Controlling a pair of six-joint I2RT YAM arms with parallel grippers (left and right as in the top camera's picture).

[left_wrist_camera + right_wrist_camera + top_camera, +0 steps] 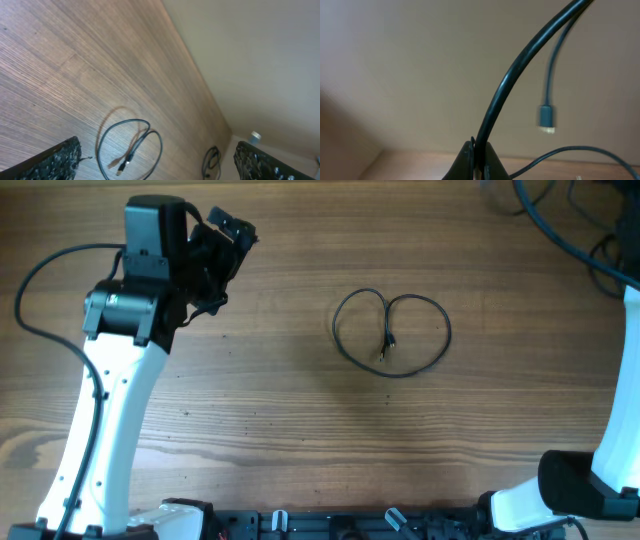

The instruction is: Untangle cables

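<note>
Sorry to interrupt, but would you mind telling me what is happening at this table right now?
Two robot arms are sorting out tangled cables. One black cable lies on the wooden table in two loose loops, and neither arm is touching it. The left gripper hangs open above the table, holding nothing. The right gripper is shut on a second black cable, which arcs up from its fingers, with a plug end dangling nearby.

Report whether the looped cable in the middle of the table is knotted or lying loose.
Loose. The cable lies flat on the table in two open loops side by side; no tight knot shows.
</note>
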